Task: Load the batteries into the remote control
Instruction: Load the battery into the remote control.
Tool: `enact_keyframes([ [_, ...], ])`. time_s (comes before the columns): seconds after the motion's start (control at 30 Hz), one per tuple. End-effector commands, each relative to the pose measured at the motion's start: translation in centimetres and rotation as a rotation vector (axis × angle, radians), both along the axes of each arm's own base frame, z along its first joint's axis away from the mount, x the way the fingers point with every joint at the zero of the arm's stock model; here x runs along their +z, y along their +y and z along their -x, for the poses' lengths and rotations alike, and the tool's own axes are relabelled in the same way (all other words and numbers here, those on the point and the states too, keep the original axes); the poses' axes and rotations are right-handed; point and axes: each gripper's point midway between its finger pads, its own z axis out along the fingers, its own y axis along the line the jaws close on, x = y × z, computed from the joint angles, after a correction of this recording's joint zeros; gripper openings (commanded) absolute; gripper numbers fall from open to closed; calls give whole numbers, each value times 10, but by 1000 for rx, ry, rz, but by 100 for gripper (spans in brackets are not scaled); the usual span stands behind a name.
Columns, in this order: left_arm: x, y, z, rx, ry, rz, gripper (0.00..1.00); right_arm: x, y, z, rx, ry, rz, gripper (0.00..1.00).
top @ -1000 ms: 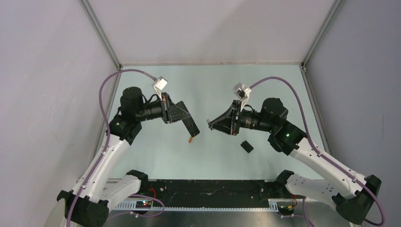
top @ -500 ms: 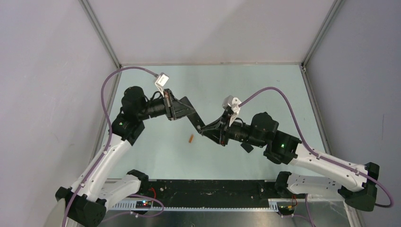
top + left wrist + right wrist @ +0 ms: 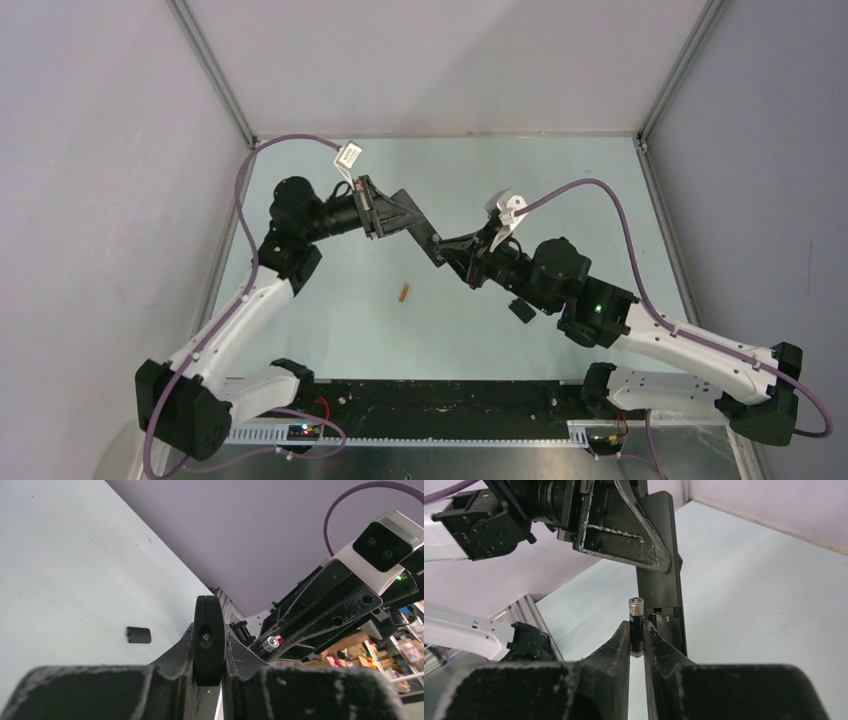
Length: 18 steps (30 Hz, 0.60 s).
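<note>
My left gripper (image 3: pixel 425 240) is shut on the black remote control (image 3: pixel 208 639), held in the air end-on to its wrist camera. In the right wrist view the remote (image 3: pixel 659 555) hangs with its open battery bay facing my right gripper. My right gripper (image 3: pixel 447 246) is shut on the dark battery (image 3: pixel 636 625), upright with its pale tip up, right beside the open bay. The dark battery's pale tip also shows in the left wrist view (image 3: pixel 270 642). The orange battery (image 3: pixel 404 293) lies on the table below the grippers.
The small black cover piece (image 3: pixel 520 309) lies on the table under the right arm; it also shows in the left wrist view (image 3: pixel 138 635). The pale green table (image 3: pixel 330 320) is walled at the back and sides.
Both grippers have come together above the table's middle. The left arm lifted the remote back and right; the right arm brought the dark battery slightly toward the back, up to the remote's end.
</note>
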Motion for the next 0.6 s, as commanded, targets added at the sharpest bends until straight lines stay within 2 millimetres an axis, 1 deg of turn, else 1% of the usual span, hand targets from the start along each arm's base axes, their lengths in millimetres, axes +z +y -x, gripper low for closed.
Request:
enact_keyframes([
  [0.0,29,-10,0,-77,-90,87,0,40,-18,-12,-113,-38,-65,16],
  [0.03,29,-12,-3,-88,-90,86,0,36,-21,-14,-129,-29,-44,16],
  [0.07,30,-13,-3,-103,-102,89,0,38,-22,-15,-138,-31,-35,16],
  [0.1,29,-16,-7,-111,-99,87,0,35,-24,-17,-152,-26,-18,16],
  [0.13,31,-17,-7,-125,-108,91,0,38,-26,-17,-157,-29,-15,17],
  [0.17,29,-19,-10,-133,-104,91,0,34,-27,-18,-166,-26,6,17],
  [0.27,32,-23,-12,-175,-99,107,0,31,-30,-24,-192,-29,57,17],
  [0.37,40,-25,-12,-197,-96,125,0,28,-29,-27,-200,-31,94,17],
  [0.47,51,-26,-11,-213,-84,147,0,34,-28,-26,-186,-34,102,17],
  [0.57,66,-26,-8,-230,-82,176,0,41,-23,-26,-171,-39,112,17],
])
